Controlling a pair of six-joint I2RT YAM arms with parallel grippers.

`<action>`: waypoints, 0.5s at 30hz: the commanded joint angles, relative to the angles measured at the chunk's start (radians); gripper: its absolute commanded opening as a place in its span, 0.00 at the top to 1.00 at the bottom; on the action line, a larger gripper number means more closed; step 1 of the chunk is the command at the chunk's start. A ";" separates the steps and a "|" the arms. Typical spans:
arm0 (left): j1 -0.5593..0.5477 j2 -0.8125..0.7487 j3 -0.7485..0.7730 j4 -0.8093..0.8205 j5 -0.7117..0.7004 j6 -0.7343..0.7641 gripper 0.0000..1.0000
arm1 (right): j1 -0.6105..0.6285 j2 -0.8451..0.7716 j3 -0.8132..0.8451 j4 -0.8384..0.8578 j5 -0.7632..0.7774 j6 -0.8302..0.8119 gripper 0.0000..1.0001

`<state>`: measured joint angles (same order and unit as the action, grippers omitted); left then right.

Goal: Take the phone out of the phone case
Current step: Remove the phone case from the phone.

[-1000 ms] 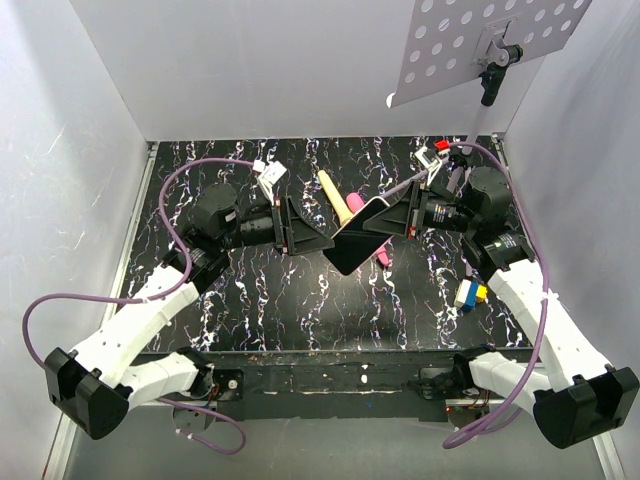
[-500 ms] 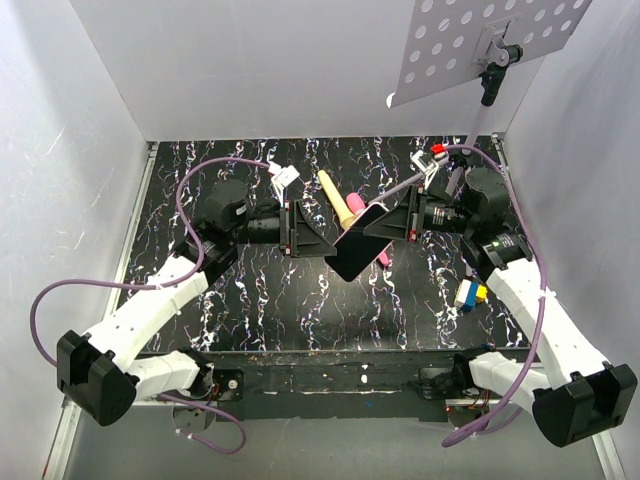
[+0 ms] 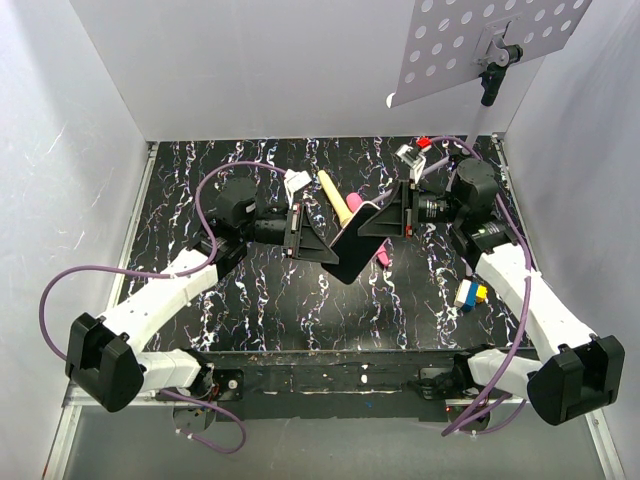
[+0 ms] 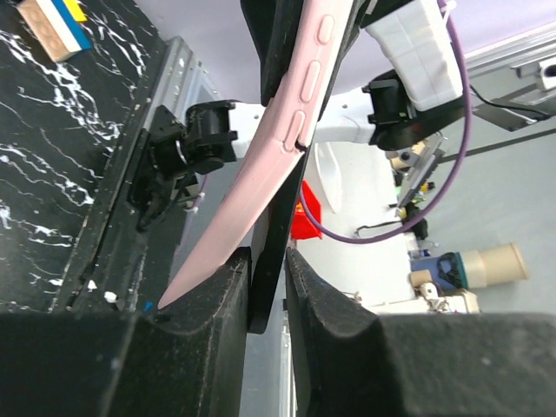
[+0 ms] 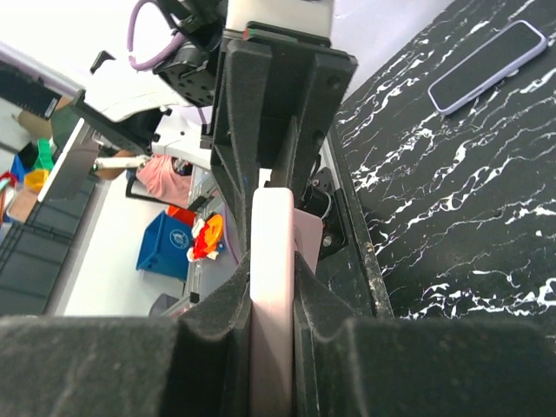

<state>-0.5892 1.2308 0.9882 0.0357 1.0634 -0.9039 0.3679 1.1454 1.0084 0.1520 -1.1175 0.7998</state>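
Observation:
The phone (image 3: 350, 262) in its salmon-pink phone case (image 3: 362, 226) hangs tilted above the table's middle, held between both grippers. My left gripper (image 3: 322, 248) is closing on the lower dark end. In the left wrist view the dark phone edge (image 4: 268, 287) sits between the jaws (image 4: 268, 261), and the pink case (image 4: 291, 113) with its side buttons bows away from it. My right gripper (image 3: 378, 222) is shut on the upper end. In the right wrist view the pink case edge (image 5: 271, 261) is pinched between the jaws (image 5: 271, 269).
A cream-orange stick (image 3: 335, 195) and a pink marker (image 3: 381, 259) lie on the black marbled table (image 3: 250, 290) under the held phone. A yellow-blue block (image 3: 470, 293) sits at the right. Another bare phone with a lilac rim (image 5: 491, 65) lies flat on the table.
The left gripper has nearly closed, with the phone between both grippers. The left arm has reached further right, and the phone stands steeper.

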 commanded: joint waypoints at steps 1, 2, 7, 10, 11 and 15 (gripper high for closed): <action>-0.023 -0.017 -0.020 0.191 0.012 -0.147 0.81 | 0.058 0.027 0.067 0.143 -0.010 -0.037 0.99; -0.023 -0.020 -0.028 0.222 0.012 -0.174 0.84 | 0.066 0.033 0.073 0.135 -0.004 -0.045 0.99; -0.023 -0.030 -0.011 0.204 -0.026 -0.184 1.00 | 0.101 0.060 0.110 0.045 0.041 -0.119 0.99; -0.024 -0.066 -0.005 0.098 -0.104 -0.126 1.00 | 0.105 0.065 0.130 -0.026 0.097 -0.119 0.99; -0.023 -0.085 -0.006 0.069 -0.140 -0.106 1.00 | 0.105 0.068 0.140 -0.070 0.126 -0.123 0.96; -0.020 -0.152 -0.031 0.021 -0.261 -0.104 1.00 | 0.097 0.071 0.164 -0.186 0.168 -0.062 0.47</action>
<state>-0.5873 1.1526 0.9432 0.0761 1.0061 -0.9947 0.4255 1.2030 1.1191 0.0238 -1.0752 0.7509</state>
